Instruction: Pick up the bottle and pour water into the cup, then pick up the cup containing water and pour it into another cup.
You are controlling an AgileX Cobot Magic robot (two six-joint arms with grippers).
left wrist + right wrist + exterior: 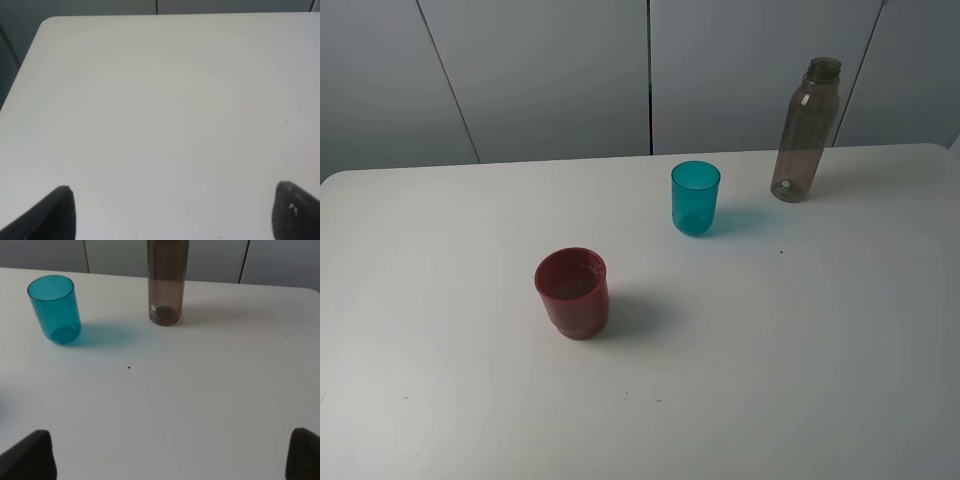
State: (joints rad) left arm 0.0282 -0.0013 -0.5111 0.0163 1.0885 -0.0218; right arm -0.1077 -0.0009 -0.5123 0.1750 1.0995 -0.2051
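Bottle [167, 282] — beyond parted right gripper [170, 455]

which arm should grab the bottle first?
Right. Its wrist view has the bottle straight ahead beyond the open right gripper, with the teal cup nearby. The left gripper sees only bare table.

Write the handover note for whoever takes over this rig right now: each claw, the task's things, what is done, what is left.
Left claw: open, empty, over bare table.
Right claw: open, empty, facing the bottle and teal cup.
Bottle stands upright at the back right; teal cup upright left of it; red cup nearer the front, apart.
Done: no grasp yet.
Left: grasp bottle, pour into teal cup, then pour that into red cup.
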